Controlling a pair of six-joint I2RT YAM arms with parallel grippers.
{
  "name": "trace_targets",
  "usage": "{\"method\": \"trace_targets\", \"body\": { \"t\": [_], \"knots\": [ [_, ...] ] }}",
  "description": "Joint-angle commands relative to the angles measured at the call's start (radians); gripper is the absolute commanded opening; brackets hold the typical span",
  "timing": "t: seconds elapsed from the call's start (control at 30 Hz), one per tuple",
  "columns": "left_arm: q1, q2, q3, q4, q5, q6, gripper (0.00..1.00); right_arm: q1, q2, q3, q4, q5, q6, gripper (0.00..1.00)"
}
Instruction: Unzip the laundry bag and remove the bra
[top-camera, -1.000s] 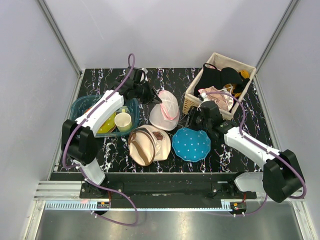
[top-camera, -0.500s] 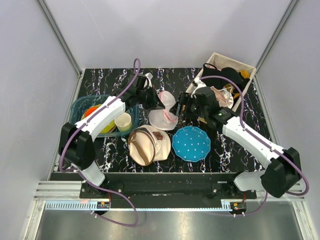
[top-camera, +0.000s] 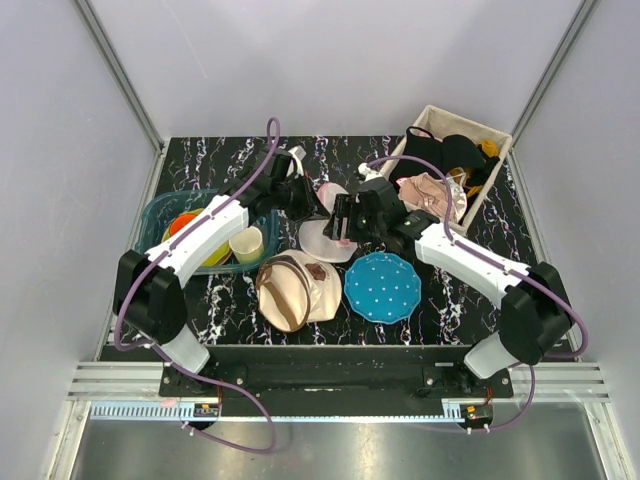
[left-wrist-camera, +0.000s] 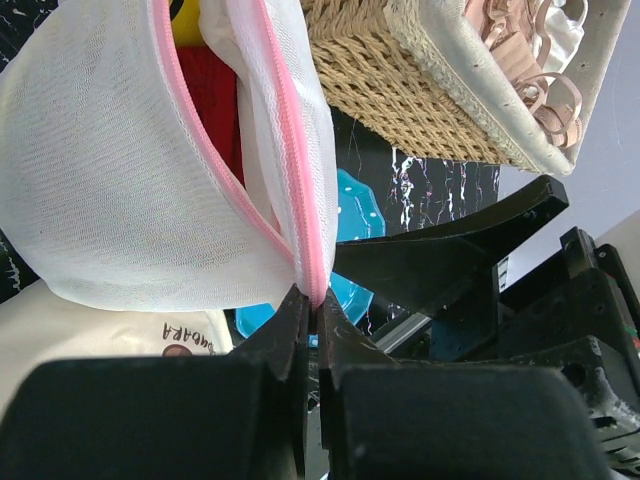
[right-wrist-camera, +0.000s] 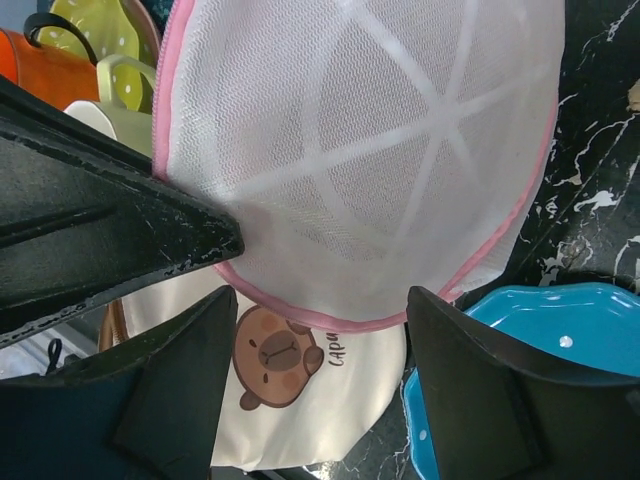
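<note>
Nearest the arm bases in the overhead view, low and centre, lay the beige canvas bag (top-camera: 295, 290), with the blue plate (top-camera: 383, 288) just to its right. Just above them, mid-frame, sat the laundry bag (top-camera: 327, 238), one side tipped up between the two arms.

The left gripper (top-camera: 303, 203) came at it from the upper left. Its wrist view showed the fingers pressed together on the pink rim (left-wrist-camera: 300, 150), at the lowest point of the hanging mesh. The right gripper (top-camera: 342, 218) stood just right of the bag. In its own view its fingers were spread, with the ribbed white dome and pink edge filling the gap above them, and nothing was held. The wicker basket (top-camera: 440, 170) lay beyond, at the upper right.

No zip pull showed in any view, but red cloth, likely the bra, could be made out inside the bag between the pink edges.

The likely trouble was the right fingers closing on bare mesh or rim instead of the pull, so that a tug dragged the whole bag. That could slip the thin rim out of the left pinch. The two grippers also sat close together and could knock each other.
</note>
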Motion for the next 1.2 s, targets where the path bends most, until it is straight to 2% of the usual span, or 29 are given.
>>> {"method": "trace_targets", "body": {
  "t": [0.0, 0.07, 0.33, 0.53, 0.6, 0.67, 0.77, 0.93, 0.97, 1.0, 1.07, 1.1, 1.13, 1.17],
  "knots": [
    [-0.002, -0.041, 0.001, 0.056, 0.024, 0.017, 0.00, 0.017, 0.001, 0.054, 0.021, 0.137, -0.037, 0.72],
    [-0.002, -0.043, -0.002, 0.053, 0.019, 0.020, 0.00, 0.016, -0.005, 0.057, 0.021, 0.162, -0.045, 0.68],
    [-0.002, -0.034, 0.008, 0.049, 0.024, 0.026, 0.00, 0.020, -0.003, 0.080, 0.021, 0.165, -0.058, 0.64],
    [-0.002, -0.026, 0.008, 0.047, 0.039, 0.036, 0.00, 0.020, -0.009, 0.083, 0.027, 0.177, -0.051, 0.44],
    [-0.002, -0.026, 0.007, 0.046, 0.041, 0.041, 0.00, 0.020, -0.019, 0.077, 0.029, 0.187, -0.051, 0.31],
    [-0.002, -0.020, 0.008, 0.044, 0.042, 0.044, 0.00, 0.019, -0.028, 0.074, 0.031, 0.190, -0.051, 0.26],
    [-0.002, -0.008, 0.016, 0.044, 0.051, 0.049, 0.00, 0.020, -0.029, 0.068, 0.035, 0.188, -0.045, 0.00],
    [-0.002, 0.020, 0.097, -0.017, 0.050, 0.075, 0.01, 0.019, -0.029, 0.048, 0.057, 0.153, -0.019, 0.00],
    [-0.001, 0.024, 0.138, -0.036, 0.021, 0.078, 0.09, 0.020, -0.034, 0.036, 0.064, 0.147, -0.008, 0.00],
    [0.001, 0.032, 0.155, -0.054, 0.008, 0.082, 0.29, 0.019, -0.037, 0.028, 0.073, 0.135, 0.000, 0.00],
    [0.012, 0.029, 0.178, -0.085, -0.013, 0.078, 0.53, 0.019, -0.045, 0.008, 0.090, 0.118, 0.012, 0.00],
    [0.016, 0.017, 0.177, -0.086, -0.016, 0.067, 0.74, 0.019, -0.049, 0.003, 0.095, 0.102, 0.015, 0.00],
    [0.028, 0.008, 0.171, -0.089, -0.021, 0.061, 0.81, 0.020, -0.051, -0.001, 0.095, 0.095, 0.018, 0.00],
    [0.035, -0.001, 0.153, -0.086, -0.028, 0.055, 0.84, 0.017, -0.054, -0.003, 0.098, 0.089, 0.018, 0.00]
  ]
}}
